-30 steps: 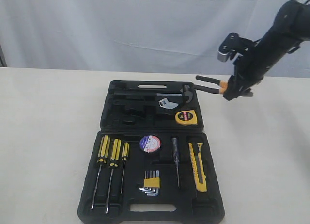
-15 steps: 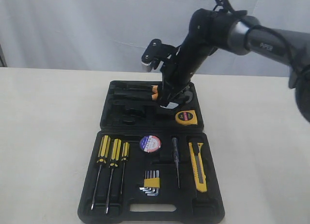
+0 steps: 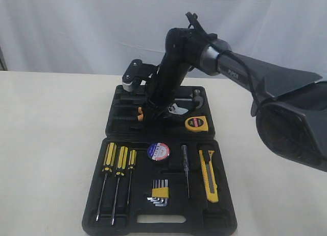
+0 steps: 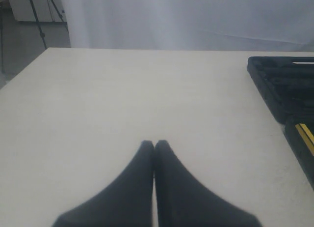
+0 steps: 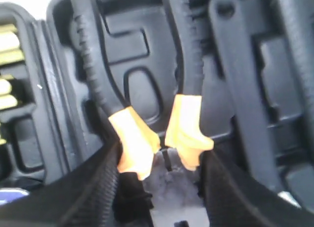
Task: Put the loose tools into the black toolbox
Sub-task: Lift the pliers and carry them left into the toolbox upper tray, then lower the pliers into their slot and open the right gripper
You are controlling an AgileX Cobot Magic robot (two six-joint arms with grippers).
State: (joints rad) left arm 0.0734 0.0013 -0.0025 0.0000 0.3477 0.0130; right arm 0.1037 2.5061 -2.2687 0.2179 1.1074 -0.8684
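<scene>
Right claw (image 5: 162,163) gripped black-and-orange pliers (image 5: 184,124) by their orange collars, low over the far half of the open black toolbox (image 3: 110,130), which housed yellow tape measure (image 3: 196,123), tape roll (image 3: 158,151) and utility knife (image 3: 208,174); left claw (image 4: 154,145) sat pressed together, empty, over bare desk (image 4: 122,89).

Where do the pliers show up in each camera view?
Exterior: pliers just left of centre, only an orange bit visible under the right gripper, over the far half of the toolbox.
Left wrist: not in it.
Right wrist: pliers mid-frame, black handles with orange collars, held by the right gripper.
Shared landmark: the black toolbox, at the frame edge in left wrist, backdrop in right wrist.
</scene>
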